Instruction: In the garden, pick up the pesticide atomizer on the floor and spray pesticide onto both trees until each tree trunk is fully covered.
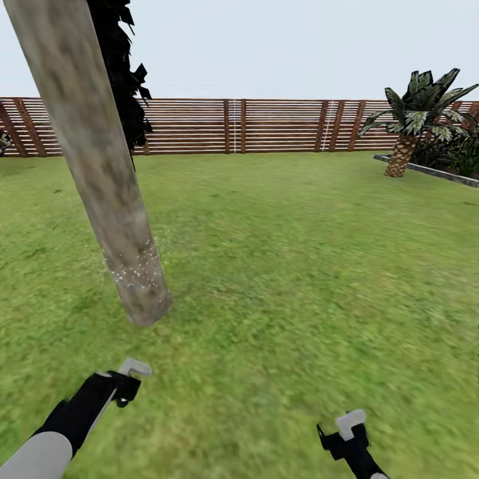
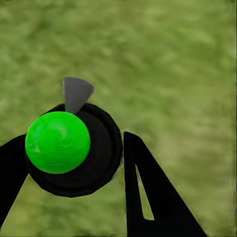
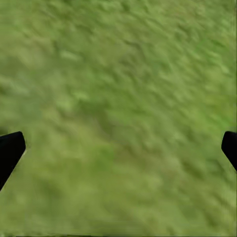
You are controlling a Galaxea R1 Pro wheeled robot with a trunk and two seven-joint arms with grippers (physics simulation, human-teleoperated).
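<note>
A thick mottled grey-brown tree trunk (image 1: 100, 166) leans across the left of the head view, rooted in the lawn (image 1: 299, 266). Fine white pesticide specks (image 1: 136, 269) dot its lowest part and the air beside it. My left gripper (image 1: 126, 384) sits just short of the trunk's base and is shut on the pesticide atomizer (image 1: 133, 367). In the left wrist view the atomizer (image 2: 58, 142) is a black round body with a bright green knob and a grey nozzle, held between the black fingers (image 2: 143, 197). My right gripper (image 1: 346, 432) hangs open over bare grass, its fingertips (image 3: 10, 150) far apart.
A brown slatted fence (image 1: 279, 126) closes the far side of the garden. A dark leafy tree (image 1: 123, 73) stands behind the trunk. A short palm (image 1: 412, 120) and a grey stone kerb (image 1: 426, 169) lie at the far right. Open grass stretches ahead and right.
</note>
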